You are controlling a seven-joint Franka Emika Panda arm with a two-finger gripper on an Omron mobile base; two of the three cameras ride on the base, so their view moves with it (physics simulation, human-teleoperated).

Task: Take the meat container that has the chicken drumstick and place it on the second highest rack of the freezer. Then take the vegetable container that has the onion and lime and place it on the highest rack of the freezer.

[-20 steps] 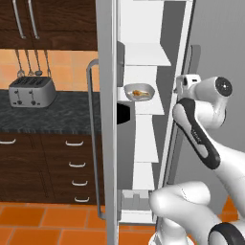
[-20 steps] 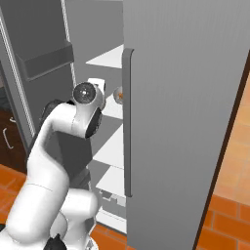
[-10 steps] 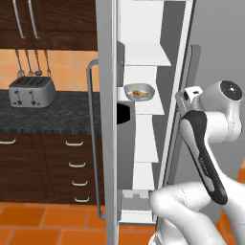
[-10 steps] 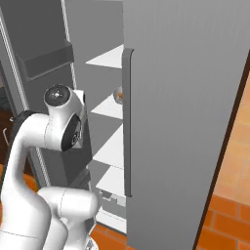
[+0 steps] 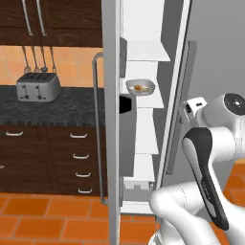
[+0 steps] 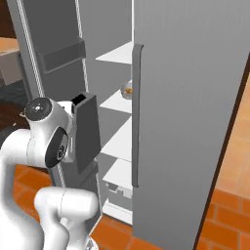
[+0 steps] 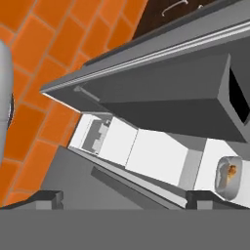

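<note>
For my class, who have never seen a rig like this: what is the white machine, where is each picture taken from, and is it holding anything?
The white machine is a robot arm on a driving base, in a rendered kitchen. Two cameras ride on the base, behind the arm to its left and right; a third sits on the hand, looking along the gripper. The gripper is open and holds nothing. Ahead stands the freezer, its door open. On its second highest rack rests a container with the chicken drumstick. On the counter at left stands a toaster.
</note>
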